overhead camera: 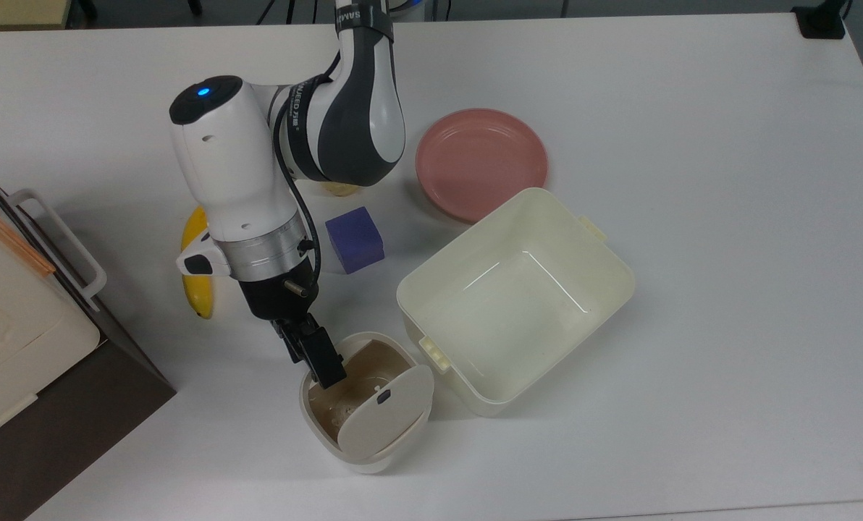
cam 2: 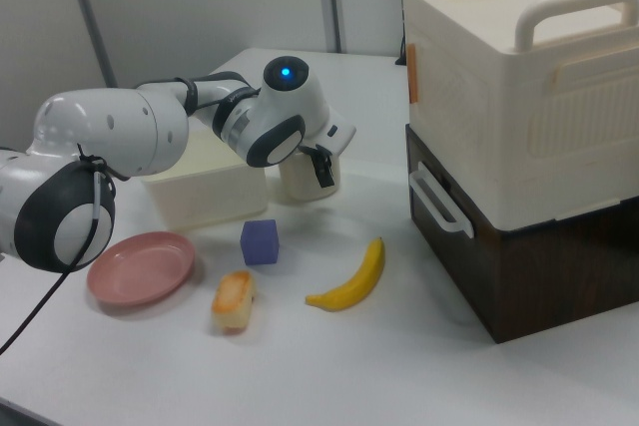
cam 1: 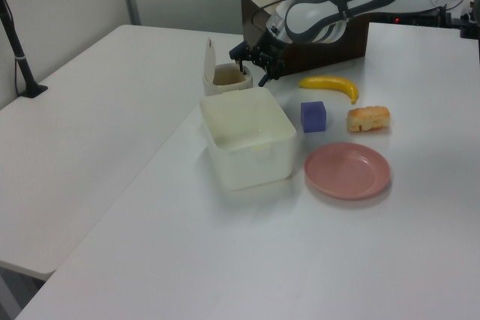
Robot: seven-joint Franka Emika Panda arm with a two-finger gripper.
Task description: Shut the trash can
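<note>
The trash can [overhead camera: 330,427] is a small cream bin near the front of the table, just off the tub's corner on the top view's left. Its tan inside shows. Its lid [overhead camera: 384,418] with a small dark button stands raised over the side toward the top view's lower right, and it stands upright in the left view [cam 1: 208,61]. My gripper [overhead camera: 328,373] reaches down from the upper left of the top view. Its tip is at the can's rim, opposite the lid. In the left view the gripper [cam 1: 241,67] sits at the can's [cam 1: 225,79] right edge. In the right view the gripper [cam 2: 324,169] covers part of the can [cam 2: 300,185].
A larger lidless cream tub [overhead camera: 605,253] stands right beside the can. Behind it lie a pink plate [overhead camera: 481,163], a purple cube [overhead camera: 354,239], a banana [overhead camera: 196,293] and a piece of bread [cam 1: 367,118]. A cream box on a dark cabinet [overhead camera: 77,405] fills the top view's left edge.
</note>
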